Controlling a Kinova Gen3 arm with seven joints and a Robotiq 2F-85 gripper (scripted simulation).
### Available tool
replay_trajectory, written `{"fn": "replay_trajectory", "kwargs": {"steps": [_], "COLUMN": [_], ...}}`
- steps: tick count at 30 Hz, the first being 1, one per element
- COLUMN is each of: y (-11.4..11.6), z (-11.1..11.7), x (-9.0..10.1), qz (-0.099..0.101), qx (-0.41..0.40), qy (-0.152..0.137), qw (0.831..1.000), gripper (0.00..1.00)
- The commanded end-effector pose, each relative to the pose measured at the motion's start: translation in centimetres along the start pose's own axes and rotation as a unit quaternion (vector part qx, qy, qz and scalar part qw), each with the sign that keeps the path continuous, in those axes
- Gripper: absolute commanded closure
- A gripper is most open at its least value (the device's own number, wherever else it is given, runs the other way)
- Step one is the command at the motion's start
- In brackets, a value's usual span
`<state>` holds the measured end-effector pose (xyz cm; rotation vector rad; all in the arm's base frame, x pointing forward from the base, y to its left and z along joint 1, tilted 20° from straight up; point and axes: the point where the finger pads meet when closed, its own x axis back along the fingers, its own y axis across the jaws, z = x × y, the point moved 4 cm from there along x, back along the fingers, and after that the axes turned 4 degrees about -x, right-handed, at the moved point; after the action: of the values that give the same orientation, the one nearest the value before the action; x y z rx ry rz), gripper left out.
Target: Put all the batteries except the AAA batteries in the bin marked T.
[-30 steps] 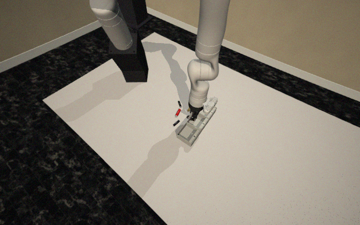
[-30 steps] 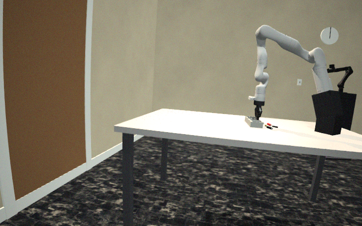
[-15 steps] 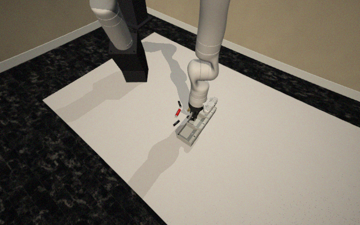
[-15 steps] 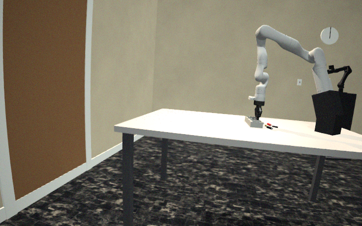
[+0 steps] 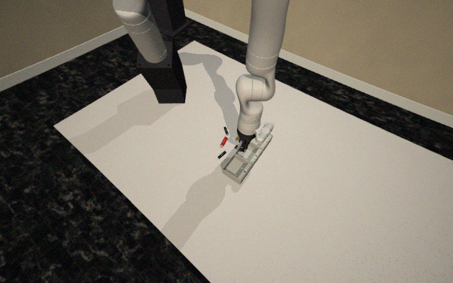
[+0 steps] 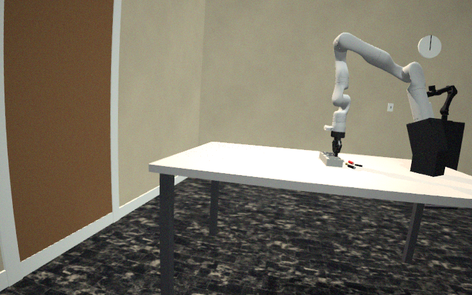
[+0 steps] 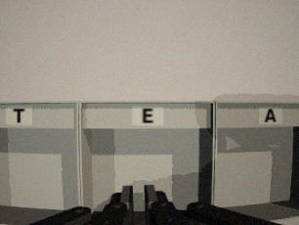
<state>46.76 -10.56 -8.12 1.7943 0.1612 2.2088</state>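
Three grey bins stand in a row (image 5: 245,173) (image 6: 330,161). In the wrist view they are marked T (image 7: 20,116), E (image 7: 149,116) and A (image 7: 270,116) from left to right, and all three look empty. My gripper (image 5: 241,149) (image 6: 336,152) (image 7: 139,198) hangs low over the near wall of bin E. Its fingers are shut to a thin slit and I see nothing between them. A red battery (image 5: 223,141) (image 6: 349,162) and two small black batteries (image 5: 226,130) (image 5: 221,154) lie on the table left of the bins. A small gold-tipped thing (image 5: 237,137) lies close beside the wrist.
The white thing (image 5: 264,130) seen over the far end of the bin row is part of my wrist. The black robot base (image 5: 165,76) (image 6: 433,145) stands at the back of the white table (image 5: 333,200) (image 6: 243,163).
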Motion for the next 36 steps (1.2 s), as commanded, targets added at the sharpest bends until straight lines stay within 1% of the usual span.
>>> {"fn": "replay_trajectory", "kwargs": {"steps": [1, 23, 26, 28, 31, 36], "y": [0.0, 0.0, 0.0, 0.0, 0.0, 0.0], "z": [0.1, 0.1, 0.1, 0.1, 0.1, 0.1], "x": [0.4, 3.0, 4.2, 4.2, 5.2, 5.2], "qz": [0.0, 0.0, 0.0, 0.0, 0.0, 0.0], "qx": [0.0, 0.0, 0.0, 0.0, 0.0, 0.0], "qy": [0.001, 0.001, 0.001, 0.001, 0.001, 0.001], "qw": [1.0, 1.0, 1.0, 1.0, 1.0, 1.0], "gripper": [0.91, 0.91, 0.91, 0.91, 0.91, 0.91]}}
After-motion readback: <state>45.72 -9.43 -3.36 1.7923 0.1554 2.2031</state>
